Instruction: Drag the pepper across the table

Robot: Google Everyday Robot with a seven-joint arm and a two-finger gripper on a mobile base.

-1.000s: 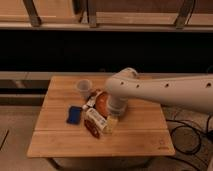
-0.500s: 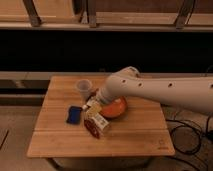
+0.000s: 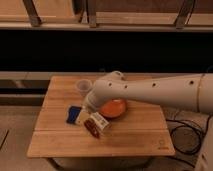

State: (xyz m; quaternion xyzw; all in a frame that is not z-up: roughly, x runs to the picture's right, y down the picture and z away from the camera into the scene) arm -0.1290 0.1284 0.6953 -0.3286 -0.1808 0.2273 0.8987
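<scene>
The pepper (image 3: 90, 128) is small, dark red and elongated. It lies on the light wooden table (image 3: 130, 140) against the lower left side of a white carton (image 3: 101, 122). My gripper (image 3: 82, 118), with its pale yellowish tip, is at the end of the white arm (image 3: 150, 92) that reaches in from the right. It is well above the table, just left of the carton and up-left of the pepper, beside a blue object (image 3: 73, 114). I cannot tell whether it touches the pepper.
A round orange plate (image 3: 114, 108) sits mid-table, partly under the arm. A clear plastic cup (image 3: 83, 87) stands at the back left. Cables lie on the floor to the right of the table. A dark shelf runs behind the table.
The arm has swung left, and the gripper has moved from the carton's right side, near the plate, to its left side by the blue object. The carton and pepper have barely shifted.
</scene>
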